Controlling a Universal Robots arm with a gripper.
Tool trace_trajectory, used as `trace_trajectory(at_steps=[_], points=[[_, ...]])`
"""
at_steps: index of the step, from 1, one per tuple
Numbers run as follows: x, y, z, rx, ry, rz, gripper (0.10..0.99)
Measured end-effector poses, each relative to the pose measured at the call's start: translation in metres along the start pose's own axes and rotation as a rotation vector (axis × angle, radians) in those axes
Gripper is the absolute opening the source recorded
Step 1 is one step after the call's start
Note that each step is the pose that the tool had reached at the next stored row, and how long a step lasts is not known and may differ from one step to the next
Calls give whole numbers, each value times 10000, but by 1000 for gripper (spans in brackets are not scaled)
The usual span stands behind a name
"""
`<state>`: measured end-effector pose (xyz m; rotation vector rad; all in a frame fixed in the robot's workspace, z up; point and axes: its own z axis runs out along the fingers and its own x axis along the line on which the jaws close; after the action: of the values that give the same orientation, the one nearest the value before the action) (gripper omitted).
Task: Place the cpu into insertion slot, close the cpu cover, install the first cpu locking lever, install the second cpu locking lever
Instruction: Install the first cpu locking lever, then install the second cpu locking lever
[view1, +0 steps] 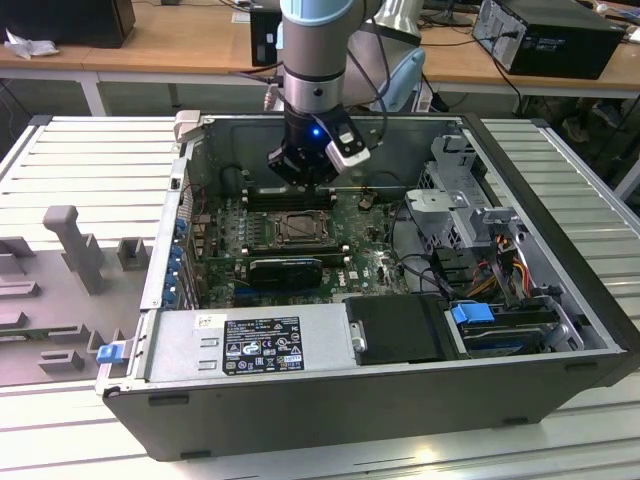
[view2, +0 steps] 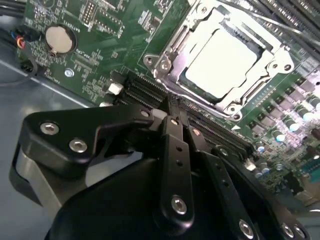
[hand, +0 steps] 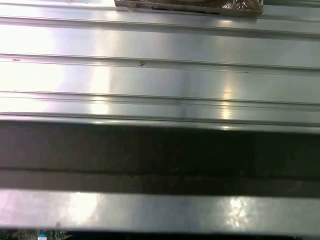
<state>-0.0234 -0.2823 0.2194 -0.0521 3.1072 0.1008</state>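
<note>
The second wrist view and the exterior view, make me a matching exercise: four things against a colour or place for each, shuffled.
Things:
1. cpu
2. cpu cover
3. coin battery
4. gripper

Descriptions:
A. round and silvery, on the green board
B. silver-grey square seated in the insertion slot
C. above the memory slots, beside the socket
D. metal frame lying around the chip

Pairs: 1-B, 2-D, 3-A, 4-C

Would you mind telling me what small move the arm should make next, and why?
Probably a short rise, to lift the closed gripper up from beside the socket. In the second wrist view the cpu already sits in the insertion slot, with the cpu cover apparently down over it, while the claw hangs just beside the socket.
</note>
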Motion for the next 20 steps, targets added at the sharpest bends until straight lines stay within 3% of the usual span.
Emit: trace_trajectory(at_steps=[9,13,17,19,20], points=[[2,-59,-4,0,0,0,106],[4,-119,-9,0,0,1,106],[1,-123,-115,3,0,1,106],[-5,-115,-278,8,2,0,106],[-5,-125,-283,6,-1,-2,106]])
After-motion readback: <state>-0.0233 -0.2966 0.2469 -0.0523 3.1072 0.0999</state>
